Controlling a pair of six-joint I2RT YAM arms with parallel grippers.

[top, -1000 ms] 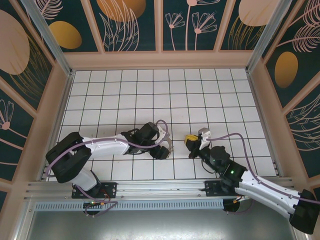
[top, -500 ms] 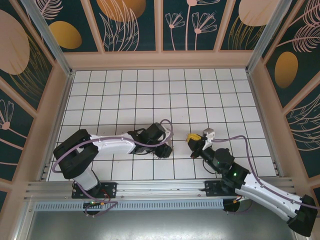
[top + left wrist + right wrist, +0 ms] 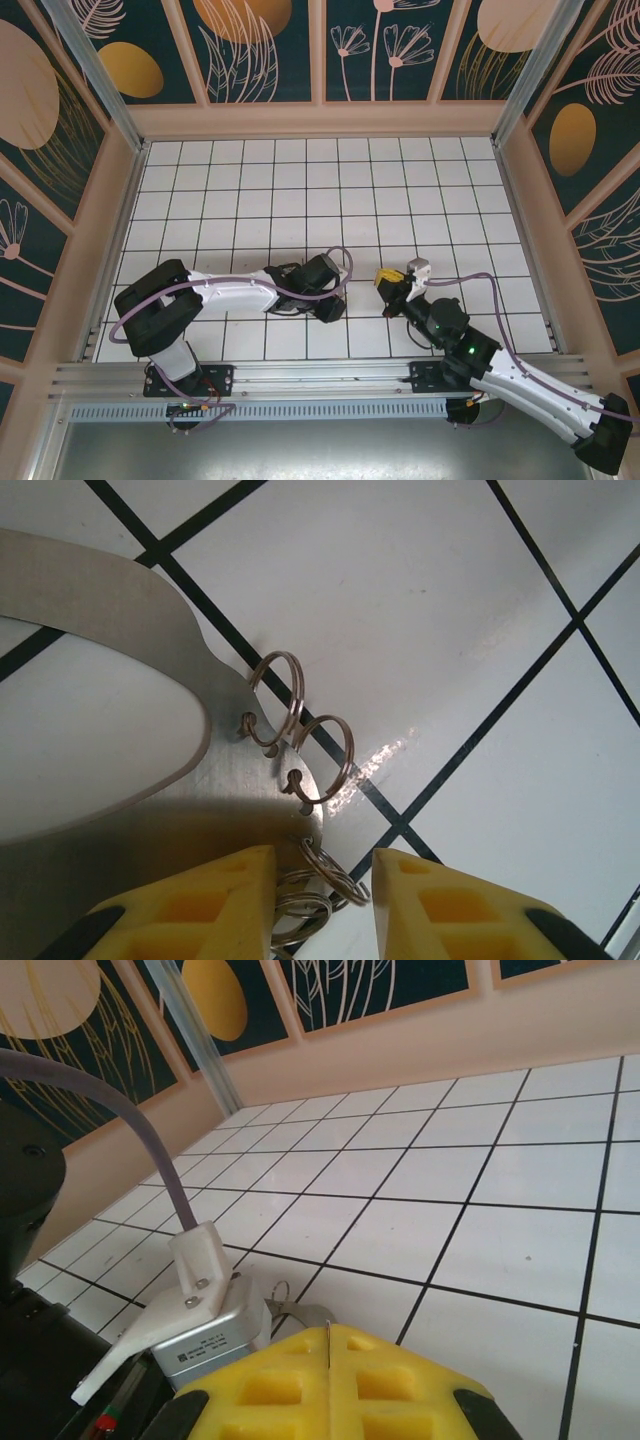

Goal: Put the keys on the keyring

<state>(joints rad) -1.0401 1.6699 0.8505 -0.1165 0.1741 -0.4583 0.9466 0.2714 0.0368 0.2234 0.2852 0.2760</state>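
The keyring (image 3: 100,590) lies flat on the white tiles as a grey metal band, with small silver loops (image 3: 318,760) hanging off its rim. My left gripper (image 3: 322,865) is low over that rim. Its yellow fingers stand apart with a bunch of loops between them. A corner of the keyring (image 3: 305,1312) with one loop also lies just ahead of my right gripper (image 3: 328,1332). That gripper is shut, and a thin metal sliver pokes out between its pads; I cannot tell what it is. The keys are hidden. From above, the left gripper (image 3: 328,308) and right gripper (image 3: 385,280) face each other about one tile apart.
The left arm's silver wrist box (image 3: 200,1335) with its white mount and purple cable sits close to the right fingers. Wooden walls (image 3: 320,120) enclose the tiled floor, and the rail (image 3: 300,375) with both bases runs along the near edge.
The left arm has reached further right and its jaws have narrowed around the loops. The right gripper has shifted slightly and stays shut.
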